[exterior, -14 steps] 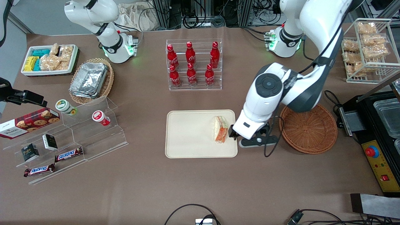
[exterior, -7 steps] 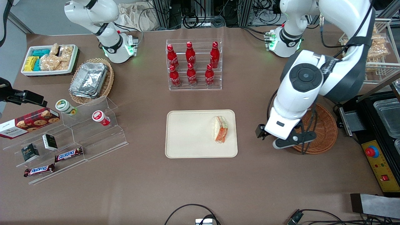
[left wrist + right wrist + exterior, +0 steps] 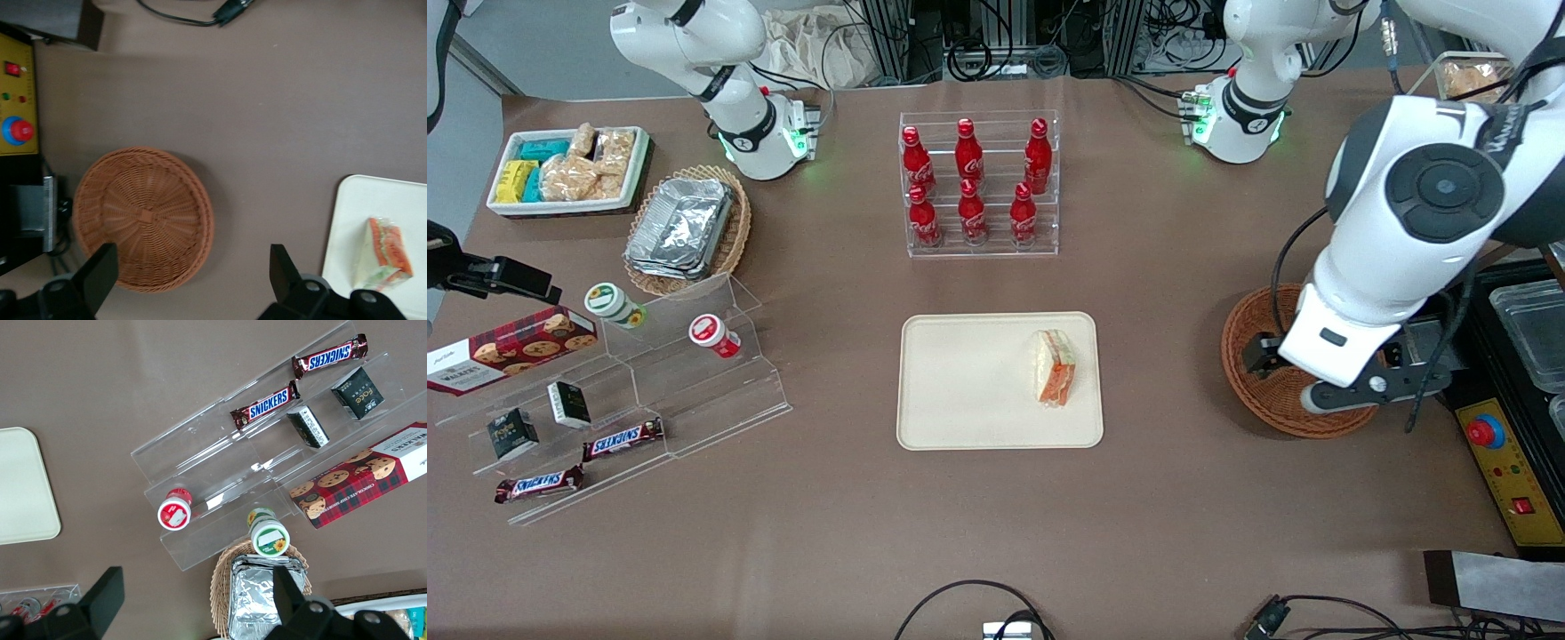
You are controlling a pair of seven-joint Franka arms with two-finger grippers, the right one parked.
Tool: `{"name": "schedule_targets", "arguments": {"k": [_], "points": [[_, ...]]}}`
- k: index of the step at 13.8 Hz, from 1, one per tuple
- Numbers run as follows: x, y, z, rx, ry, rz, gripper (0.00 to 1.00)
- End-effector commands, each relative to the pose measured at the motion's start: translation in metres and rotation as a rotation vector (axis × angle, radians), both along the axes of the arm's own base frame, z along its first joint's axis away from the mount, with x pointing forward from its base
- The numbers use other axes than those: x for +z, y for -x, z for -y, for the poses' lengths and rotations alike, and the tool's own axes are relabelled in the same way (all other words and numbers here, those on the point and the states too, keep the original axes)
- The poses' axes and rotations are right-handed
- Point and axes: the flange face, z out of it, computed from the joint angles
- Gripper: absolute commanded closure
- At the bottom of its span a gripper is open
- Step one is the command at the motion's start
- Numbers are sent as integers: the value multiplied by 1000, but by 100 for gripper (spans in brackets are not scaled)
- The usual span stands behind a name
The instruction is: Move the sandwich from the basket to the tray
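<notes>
The sandwich, a wrapped white wedge with orange-red filling, lies on the cream tray, near the tray's edge that faces the basket. It also shows in the left wrist view on the tray. The round reddish-brown basket is empty, as the left wrist view shows, and the arm partly covers it. My left gripper hangs above the basket's rim, open and empty, its fingers spread wide.
A rack of red cola bottles stands farther from the camera than the tray. A black appliance with a yellow control panel sits beside the basket. A wire rack of bagged snacks stands at the working arm's end. An acrylic snack stand lies toward the parked arm's end.
My left gripper has moved away from the sandwich on the tray, sideways toward the working arm's end, to above the basket. The sandwich has stayed on the tray.
</notes>
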Motion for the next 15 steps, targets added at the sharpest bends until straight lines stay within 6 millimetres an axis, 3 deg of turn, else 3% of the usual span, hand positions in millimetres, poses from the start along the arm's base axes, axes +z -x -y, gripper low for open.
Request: {"name": "schedule_targets", "arguments": {"k": [1, 3, 8, 11, 15], "points": [[14, 6, -12, -19, -5, -5, 0], [19, 11, -17, -45, -22, -30, 0], [48, 10, -67, -109, 52, -39, 0], [63, 15, -109, -108, 106, -37, 0], [87, 33, -129, -128, 127, -36, 0]]}}
